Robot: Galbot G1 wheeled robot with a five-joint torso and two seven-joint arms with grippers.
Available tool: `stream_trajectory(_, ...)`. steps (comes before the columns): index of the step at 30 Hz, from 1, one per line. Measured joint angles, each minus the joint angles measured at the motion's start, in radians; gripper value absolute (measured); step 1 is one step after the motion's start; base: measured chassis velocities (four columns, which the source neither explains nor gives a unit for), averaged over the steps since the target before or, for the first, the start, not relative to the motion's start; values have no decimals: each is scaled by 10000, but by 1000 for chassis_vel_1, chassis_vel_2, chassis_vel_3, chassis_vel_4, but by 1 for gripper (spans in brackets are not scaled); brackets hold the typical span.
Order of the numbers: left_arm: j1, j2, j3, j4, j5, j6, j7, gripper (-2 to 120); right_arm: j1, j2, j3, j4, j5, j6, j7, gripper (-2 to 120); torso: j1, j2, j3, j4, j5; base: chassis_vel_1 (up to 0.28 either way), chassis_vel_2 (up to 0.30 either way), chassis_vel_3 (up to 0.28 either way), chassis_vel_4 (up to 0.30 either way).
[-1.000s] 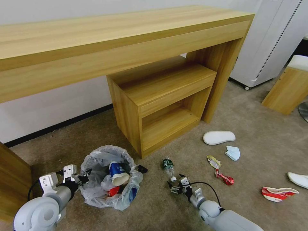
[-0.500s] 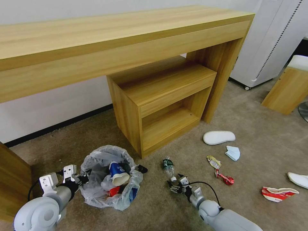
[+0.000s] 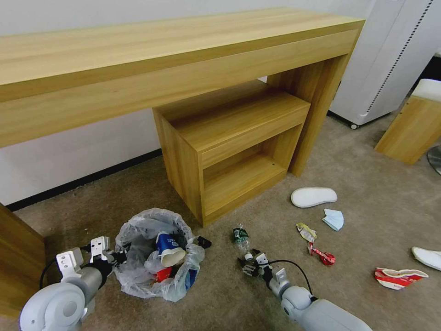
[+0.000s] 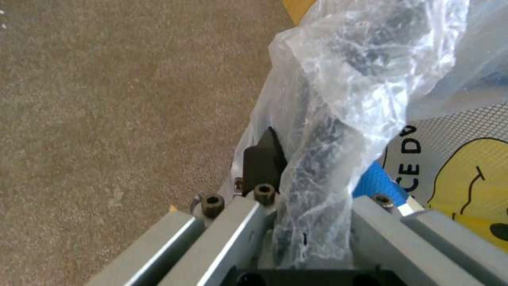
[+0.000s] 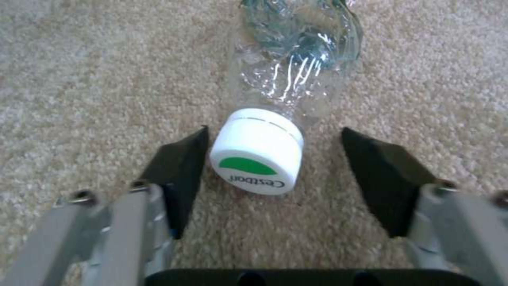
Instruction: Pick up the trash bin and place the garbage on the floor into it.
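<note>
Right end effector (image 5: 272,174) is low over the floor (image 3: 367,184), fingers spread wide, with the cap (image 5: 258,151) of the bottle (image 3: 242,241) between them. One pad (image 5: 180,171) sits just beside the cap, perhaps touching; the other pad stands clear. No grip is made yet.

Handling, as a judgement: the bottle is clear, thin-walled and crumpled, so it should be very light and will give under pressure. The body is soft and likely slippery. The cap and neck are the stiff part and the best place to take hold. A squeeze on the crushed body may deform it or let it slide out.

Orientation: the bottle lies flat on the carpet. Its long axis runs away from the robot toward the cabinet (image 3: 229,147), with the cap end pointing back at the end effector and the base farthest away. The axis is roughly in line with the approach, tilted slightly to one side in the right wrist view.

Left end effector (image 4: 296,222) is closed on the bag (image 4: 344,99) at the rim of the bin (image 3: 158,253), which sits at the robot's left, just left of the bottle. A cup (image 3: 167,248) lies inside. Wrappers (image 3: 321,254), a mask (image 3: 334,219), two slippers (image 3: 313,196) and a bowl (image 3: 399,277) lie farther right.
</note>
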Motion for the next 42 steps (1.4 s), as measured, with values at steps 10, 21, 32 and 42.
stream_trajectory(10, 7, -13, 7, -4, 12, -8, 1, 0, -15, -107, 114, 12, -22, 57, -2, 28, 0, 0, 0, 0, 0, 0, 0, 0, 0)
stream_trajectory(21, 42, -40, 19, -25, 47, -10, 1, 0, -19, -133, 210, -15, -130, 157, -48, 28, 0, 0, 0, 0, 0, 0, 0, 0, 0)
stream_trajectory(32, 63, 87, 63, 10, 101, 51, 3, 0, -213, -992, 544, 463, -203, 470, -438, 28, 0, 0, 0, 0, 0, 0, 0, 0, 0)
stream_trajectory(42, 122, 323, 288, -110, 47, 261, -196, 0, -631, -1883, 1241, 1492, -399, 756, -732, 28, 0, 0, 0, -1, 0, 0, 0, 0, 0)
